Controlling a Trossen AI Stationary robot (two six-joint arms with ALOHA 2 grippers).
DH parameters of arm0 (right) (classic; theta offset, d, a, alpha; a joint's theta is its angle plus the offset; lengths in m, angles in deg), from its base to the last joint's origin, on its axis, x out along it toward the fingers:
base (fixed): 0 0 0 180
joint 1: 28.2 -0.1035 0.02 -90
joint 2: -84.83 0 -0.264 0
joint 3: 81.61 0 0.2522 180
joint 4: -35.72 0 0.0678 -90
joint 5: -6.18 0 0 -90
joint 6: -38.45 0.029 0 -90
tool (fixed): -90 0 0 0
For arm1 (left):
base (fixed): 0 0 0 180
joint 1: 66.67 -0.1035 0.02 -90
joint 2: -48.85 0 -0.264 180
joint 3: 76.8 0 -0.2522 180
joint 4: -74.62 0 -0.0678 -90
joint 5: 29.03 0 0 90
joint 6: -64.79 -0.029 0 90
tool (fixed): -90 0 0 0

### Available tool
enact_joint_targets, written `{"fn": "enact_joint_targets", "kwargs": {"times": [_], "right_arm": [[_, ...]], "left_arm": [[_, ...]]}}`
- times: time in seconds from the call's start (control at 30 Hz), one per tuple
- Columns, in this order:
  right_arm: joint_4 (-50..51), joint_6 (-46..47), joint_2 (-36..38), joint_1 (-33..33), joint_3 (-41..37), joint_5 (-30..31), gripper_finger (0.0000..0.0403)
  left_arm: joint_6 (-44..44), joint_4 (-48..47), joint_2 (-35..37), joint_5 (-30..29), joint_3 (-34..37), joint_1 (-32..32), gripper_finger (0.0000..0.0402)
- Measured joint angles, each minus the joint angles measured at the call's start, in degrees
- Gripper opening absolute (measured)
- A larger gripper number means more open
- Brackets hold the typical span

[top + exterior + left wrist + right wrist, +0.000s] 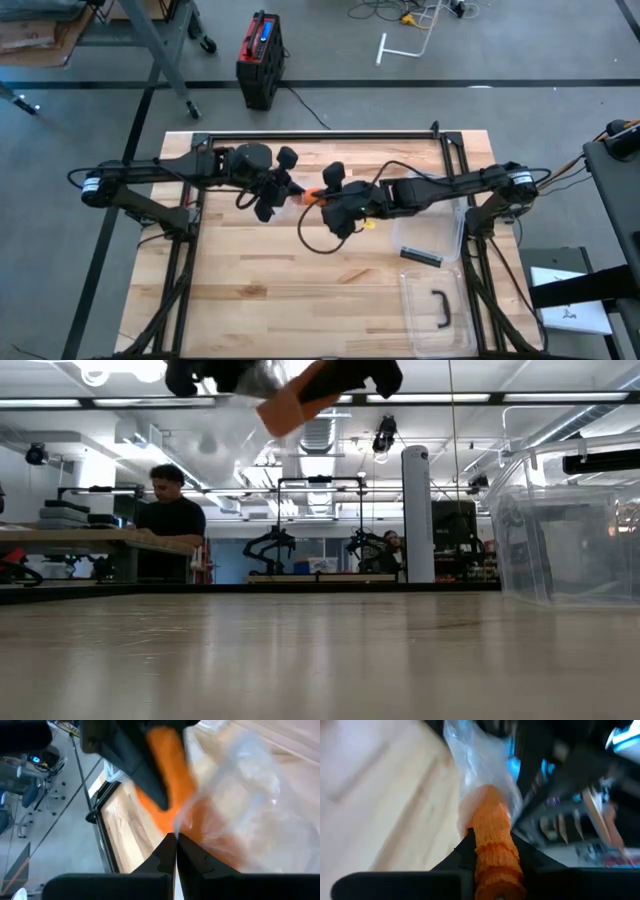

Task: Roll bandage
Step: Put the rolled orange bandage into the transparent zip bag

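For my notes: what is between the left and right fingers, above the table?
The orange bandage in its clear plastic wrapper spans that gap; high view shows it, held up off the wooden table.

The low view's top edge cuts off the bandage [300, 400] and both tools.

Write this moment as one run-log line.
left gripper: shut on plastic wrapper | right gripper: shut on orange bandage | both held above table

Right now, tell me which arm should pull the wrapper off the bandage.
Left, probably. The left gripper is shut on the clear wrapper, while the right gripper clamps the orange bandage itself. Both meet in mid-air above the table, so the right can anchor.
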State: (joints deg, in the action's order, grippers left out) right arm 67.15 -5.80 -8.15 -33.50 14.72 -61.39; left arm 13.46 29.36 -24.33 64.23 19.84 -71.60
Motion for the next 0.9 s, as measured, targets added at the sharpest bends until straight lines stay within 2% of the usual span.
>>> {"fn": "enact_joint_targets", "kwargs": {"times": [0.07, 0.23, 0.4, 0.47, 0.57, 0.73, 0.9], "right_arm": [[2.15, 0.70, 0.18, 0.58, 0.00, 0.06, 0.0054], [2.42, 3.43, 0.27, 0.94, 0.00, -8.47, 0.0054], [0.78, 2.40, -0.12, 0.92, 0.00, -9.23, 0.0054], [0.05, 1.18, -0.12, 0.92, 0.00, -7.28, 0.0055], [0.05, -0.85, -0.12, 1.00, 0.00, -5.58, 0.0057], [-0.15, -1.69, -0.12, 0.84, 0.00, -13.05, 0.0054], [-1.35, -1.65, -0.07, 0.31, -0.02, -13.62, 0.0065]], "left_arm": [[-0.02, -0.43, 0.46, 0.18, 0.00, 0.05, 0.0000], [-0.14, 0.40, 1.67, 1.68, 0.02, 0.25, 0.0000], [1.29, 2.98, 1.87, 6.82, 0.02, 0.28, 0.0000], [2.08, 3.01, 1.88, 8.37, 0.02, 0.26, 0.0000], [2.60, 3.07, 1.89, 8.37, 0.02, 0.18, 0.0000], [4.64, 3.12, 1.83, 8.23, 0.02, 0.22, 0.0000], [7.42, 4.24, 1.73, 5.60, 0.02, 0.15, 0.0000]]}}
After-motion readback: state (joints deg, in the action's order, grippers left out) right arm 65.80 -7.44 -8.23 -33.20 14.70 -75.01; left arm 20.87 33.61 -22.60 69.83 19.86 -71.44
